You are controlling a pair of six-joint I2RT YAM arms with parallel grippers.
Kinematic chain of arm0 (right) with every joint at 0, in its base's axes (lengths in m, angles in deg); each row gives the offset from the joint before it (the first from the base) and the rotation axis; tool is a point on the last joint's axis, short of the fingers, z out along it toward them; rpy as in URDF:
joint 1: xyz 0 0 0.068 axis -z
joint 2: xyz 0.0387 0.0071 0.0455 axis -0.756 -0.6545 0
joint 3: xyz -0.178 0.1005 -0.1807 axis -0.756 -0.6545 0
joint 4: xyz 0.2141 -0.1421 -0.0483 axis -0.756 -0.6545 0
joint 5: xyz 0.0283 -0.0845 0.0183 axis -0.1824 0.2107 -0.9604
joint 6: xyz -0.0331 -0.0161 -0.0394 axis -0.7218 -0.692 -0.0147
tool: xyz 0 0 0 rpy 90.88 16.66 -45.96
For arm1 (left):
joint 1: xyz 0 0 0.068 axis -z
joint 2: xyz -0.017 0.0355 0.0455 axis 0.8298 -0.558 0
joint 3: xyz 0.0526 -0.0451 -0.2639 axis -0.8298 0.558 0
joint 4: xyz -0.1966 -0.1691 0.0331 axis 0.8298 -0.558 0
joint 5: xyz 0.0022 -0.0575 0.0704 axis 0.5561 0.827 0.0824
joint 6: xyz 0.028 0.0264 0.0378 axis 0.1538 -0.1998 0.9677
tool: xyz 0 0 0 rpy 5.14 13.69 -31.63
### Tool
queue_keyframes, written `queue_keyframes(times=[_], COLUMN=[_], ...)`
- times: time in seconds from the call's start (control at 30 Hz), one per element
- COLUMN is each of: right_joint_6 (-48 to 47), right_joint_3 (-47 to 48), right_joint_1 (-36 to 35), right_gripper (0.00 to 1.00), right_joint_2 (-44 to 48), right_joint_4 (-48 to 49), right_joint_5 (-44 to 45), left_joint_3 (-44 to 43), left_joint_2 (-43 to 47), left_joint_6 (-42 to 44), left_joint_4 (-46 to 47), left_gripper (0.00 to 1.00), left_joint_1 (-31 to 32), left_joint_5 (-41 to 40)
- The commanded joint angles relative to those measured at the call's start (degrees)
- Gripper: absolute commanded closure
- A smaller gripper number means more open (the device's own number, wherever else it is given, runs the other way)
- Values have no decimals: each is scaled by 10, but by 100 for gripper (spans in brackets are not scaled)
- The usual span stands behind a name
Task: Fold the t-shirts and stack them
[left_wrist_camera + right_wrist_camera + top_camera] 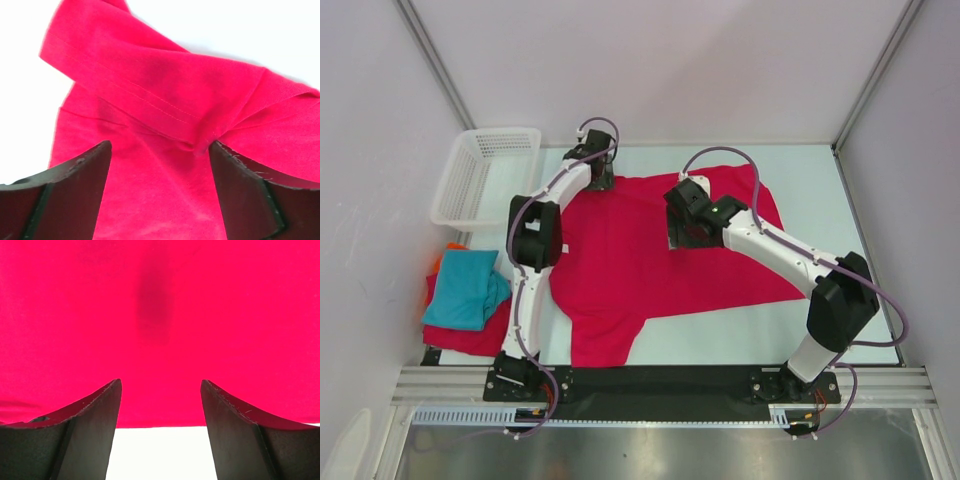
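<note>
A large crimson-red t-shirt (640,255) lies spread over the middle of the table. My left gripper (601,176) is at its far left corner. In the left wrist view that gripper (160,145) is open, its dark fingers (80,175) astride a rumpled sleeve (165,95) with a stitched hem. My right gripper (686,236) hovers over the shirt's middle right. In the right wrist view it (161,382) is open over flat red cloth (160,315), with a straight cloth edge and white table just below its tips. A folded teal t-shirt (467,288) lies on a red one (470,340), with an orange one (439,262) peeking out.
A white mesh basket (486,176) stands at the far left, behind the folded pile. White walls close in the table (820,180) on three sides. The arms' bases sit on a metal rail (660,385) at the near edge.
</note>
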Motion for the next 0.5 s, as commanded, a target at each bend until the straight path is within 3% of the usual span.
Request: queue_keyframes(times=[0.0, 0.17, 0.3, 0.4, 0.47], right_joint_6=[-8, -11, -15, -18, -19], right_joint_3=[19, 19, 20, 23, 26], right_joint_1=[-1, -1, -2, -1, -1], right_gripper=[30, 31, 31, 31, 31], right_joint_2=[-3, -4, -4, -4, -7], right_joint_4=[11, 7, -1, -5, -8], right_joint_5=[1, 2, 8, 12, 11], left_joint_3=[-9, -25, -31, -29, -29], left_joint_2=[56, 42, 20, 13, 9], left_joint_6=[-3, 6, 15, 22, 25], left_joint_4=[10, 21, 35, 48, 56], left_gripper=[14, 21, 49, 63, 63], left_joint_1=[-1, -2, -1, -1, -1], left_joint_5=[-28, -27, -14, -4, 6])
